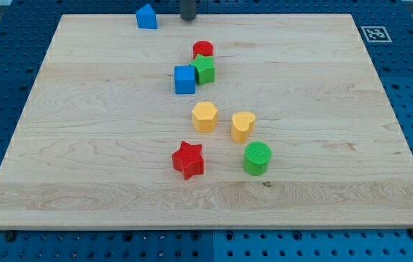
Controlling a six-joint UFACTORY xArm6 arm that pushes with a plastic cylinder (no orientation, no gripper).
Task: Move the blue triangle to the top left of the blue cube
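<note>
My tip (189, 18) sits at the view's top edge of the board (60, 145), bare and touching no block; it's a plain rod, nothing to grasp with.

Nearest thing: blue triangle (146, 16), just to the view's left of my tip, level with it, a clear gap between them. It's hard against the board's top edge, so no room to push it further up. Can't make out a long axis at this size.

Below my tip, going outward: red cylinder (203, 49), then green star (205, 68) touching it, with blue cube (184, 79) against the star's left side. Blue cube is down and barely left of my tip.

Judgement: triangle already lies up-left of the cube, but well apart from it. To tighten, the push would have to go down-right, meaning my tip must get round to the triangle's upper-left, where edge room is tight.

Furthest down: yellow hexagon (205, 116), yellow heart-like block (242, 126), red star (188, 160), green cylinder (257, 158). All out of the way. Open wood to the view's left of the cube.
</note>
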